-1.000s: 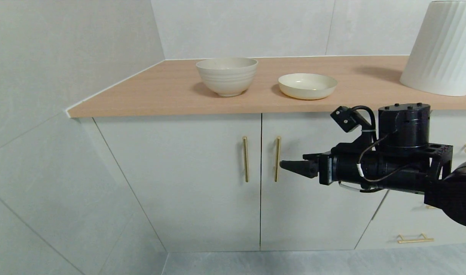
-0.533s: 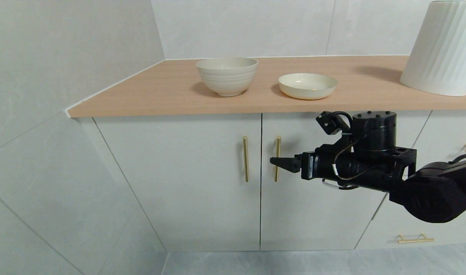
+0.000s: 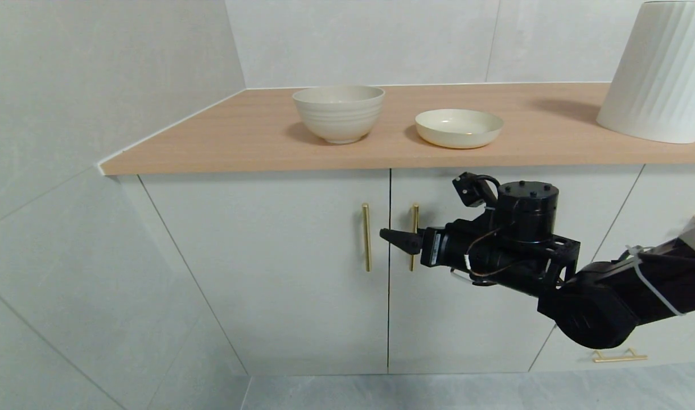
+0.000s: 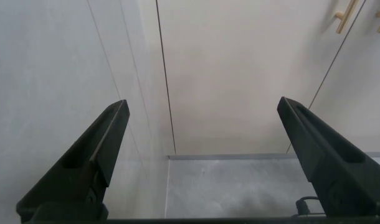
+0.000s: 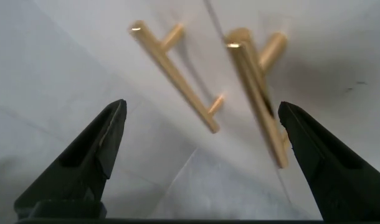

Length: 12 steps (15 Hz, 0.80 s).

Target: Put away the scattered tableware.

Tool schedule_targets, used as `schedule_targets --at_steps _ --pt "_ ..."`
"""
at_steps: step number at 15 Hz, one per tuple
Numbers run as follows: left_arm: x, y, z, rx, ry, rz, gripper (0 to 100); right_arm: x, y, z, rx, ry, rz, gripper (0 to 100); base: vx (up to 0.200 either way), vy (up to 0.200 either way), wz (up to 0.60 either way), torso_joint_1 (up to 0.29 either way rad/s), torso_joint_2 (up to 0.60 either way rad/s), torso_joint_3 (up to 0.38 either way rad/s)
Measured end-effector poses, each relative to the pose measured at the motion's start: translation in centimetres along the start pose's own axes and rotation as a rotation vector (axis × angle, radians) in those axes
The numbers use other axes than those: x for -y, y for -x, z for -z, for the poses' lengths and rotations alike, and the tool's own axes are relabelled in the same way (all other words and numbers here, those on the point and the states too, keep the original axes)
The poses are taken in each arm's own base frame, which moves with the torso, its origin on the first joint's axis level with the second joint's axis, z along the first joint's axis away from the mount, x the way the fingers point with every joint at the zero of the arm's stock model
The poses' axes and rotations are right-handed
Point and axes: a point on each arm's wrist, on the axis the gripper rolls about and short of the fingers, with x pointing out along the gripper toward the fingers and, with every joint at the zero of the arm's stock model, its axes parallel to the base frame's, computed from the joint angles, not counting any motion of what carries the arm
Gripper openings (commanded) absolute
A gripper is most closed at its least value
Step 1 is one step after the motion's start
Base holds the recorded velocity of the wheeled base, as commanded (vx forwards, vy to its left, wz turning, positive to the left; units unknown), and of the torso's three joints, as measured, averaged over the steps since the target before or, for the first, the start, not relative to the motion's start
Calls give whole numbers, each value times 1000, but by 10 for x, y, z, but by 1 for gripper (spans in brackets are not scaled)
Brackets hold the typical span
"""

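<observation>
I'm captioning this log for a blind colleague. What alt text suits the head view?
The right gripper hangs in front of the two gold handles where closed cabinet doors meet. On the wooden counter above sit a deep bowl and a shallow dish, apart.

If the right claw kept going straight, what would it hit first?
Probably one of the two gold handles lying between the right gripper's open fingers, else the cabinet doors behind; depth is unclear.

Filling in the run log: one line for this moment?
right hand: open, at door handles | bowl, plate: on counter | doors: shut
</observation>
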Motion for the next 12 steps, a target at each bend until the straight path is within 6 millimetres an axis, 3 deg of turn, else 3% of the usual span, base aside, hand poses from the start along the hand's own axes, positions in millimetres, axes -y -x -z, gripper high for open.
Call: schedule_targets --at_steps 6,12 --pt "0 0 0 0 0 0 100 5 -11 11 -4 -8 21 100 0 0 0 0 0 0" --pt "0 0 0 0 0 0 100 -6 -11 15 -17 -52 -3 100 0 0 0 0 0 0"
